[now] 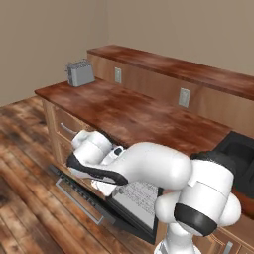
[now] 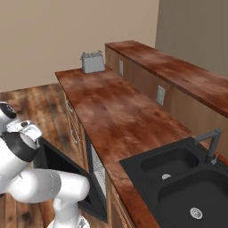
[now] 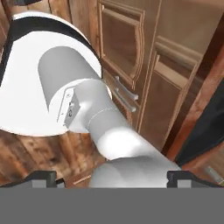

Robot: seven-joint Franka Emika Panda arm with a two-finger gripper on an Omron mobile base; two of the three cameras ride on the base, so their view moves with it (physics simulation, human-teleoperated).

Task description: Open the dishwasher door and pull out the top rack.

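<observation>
Dishwasher door partway down, slanting outward under worktop; top rack seated inside cavity. End effector fingertips wide apart, empty. Risk: folded arm clips door edge reaching rack.
</observation>
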